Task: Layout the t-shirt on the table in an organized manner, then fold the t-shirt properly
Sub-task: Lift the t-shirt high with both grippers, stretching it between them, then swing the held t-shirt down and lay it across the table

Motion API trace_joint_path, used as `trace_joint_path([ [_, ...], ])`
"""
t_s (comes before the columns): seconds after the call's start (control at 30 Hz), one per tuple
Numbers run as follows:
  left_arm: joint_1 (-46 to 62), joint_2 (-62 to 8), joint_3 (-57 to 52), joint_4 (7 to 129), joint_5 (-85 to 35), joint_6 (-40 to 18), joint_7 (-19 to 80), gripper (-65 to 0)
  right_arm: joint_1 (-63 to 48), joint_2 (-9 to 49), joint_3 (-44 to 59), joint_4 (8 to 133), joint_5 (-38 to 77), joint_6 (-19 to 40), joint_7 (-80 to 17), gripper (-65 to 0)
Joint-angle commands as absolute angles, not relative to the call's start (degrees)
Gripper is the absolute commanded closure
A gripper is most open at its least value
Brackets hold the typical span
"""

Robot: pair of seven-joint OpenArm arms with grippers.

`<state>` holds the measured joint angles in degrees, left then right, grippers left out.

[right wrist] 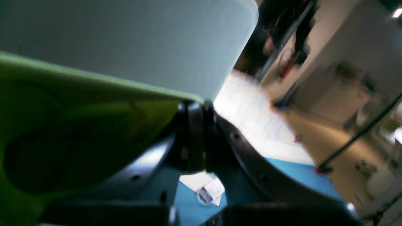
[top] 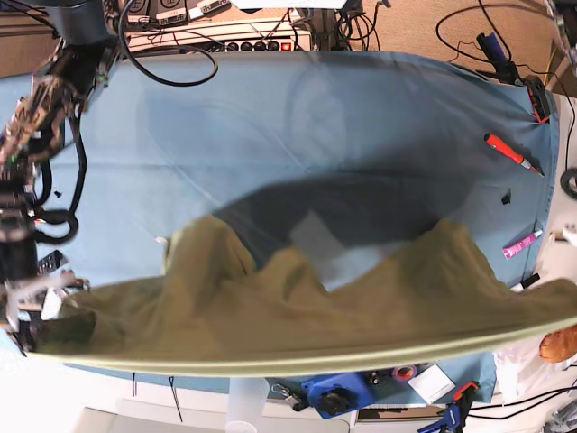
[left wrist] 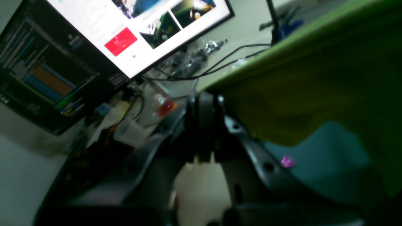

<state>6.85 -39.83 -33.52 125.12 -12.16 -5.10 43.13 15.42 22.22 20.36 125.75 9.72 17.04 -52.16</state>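
Observation:
The olive-green t-shirt [top: 297,316] hangs stretched in a wide band above the near edge of the blue table [top: 315,117], its lower folds sagging toward the cloth. In the right wrist view my right gripper [right wrist: 196,108] is shut on the t-shirt [right wrist: 62,131] at its taut upper hem. The left gripper [left wrist: 204,99] is likewise shut on a corner of the t-shirt [left wrist: 314,88]. In the base view the right arm [top: 22,262] reaches down to the shirt's left end; the left gripper lies beyond that view's right edge.
An orange-handled screwdriver [top: 509,152] and a pink marker [top: 519,244] lie near the table's right edge. A pale patch of lit blue cloth lies mid-table. Cables and a power strip [top: 216,36] run along the far side. A monitor [left wrist: 141,31] stands beyond the left gripper.

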Motion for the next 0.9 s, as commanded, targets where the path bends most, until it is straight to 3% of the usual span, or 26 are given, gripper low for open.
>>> trace_joint_path([
  [0.0, 7.9, -41.4, -36.4, 125.8, -7.0, -1.5, 45.1, 0.0, 15.2, 23.5, 22.9, 127.3, 6.3, 13.6, -52.2, 0.0],
  [0.53, 29.8, -38.0, -55.4, 135.0, -6.5, -1.3, 45.1, 0.0, -8.1, 23.3, 41.1, 135.0, 10.8, 13.5, -51.9, 0.0],
  [0.87, 31.9, -36.2, -58.3, 135.0, -14.0, -4.5, 42.0, 0.0, -9.8, 23.4, 47.3, 135.0, 18.1, 17.5, -51.4, 0.0],
])
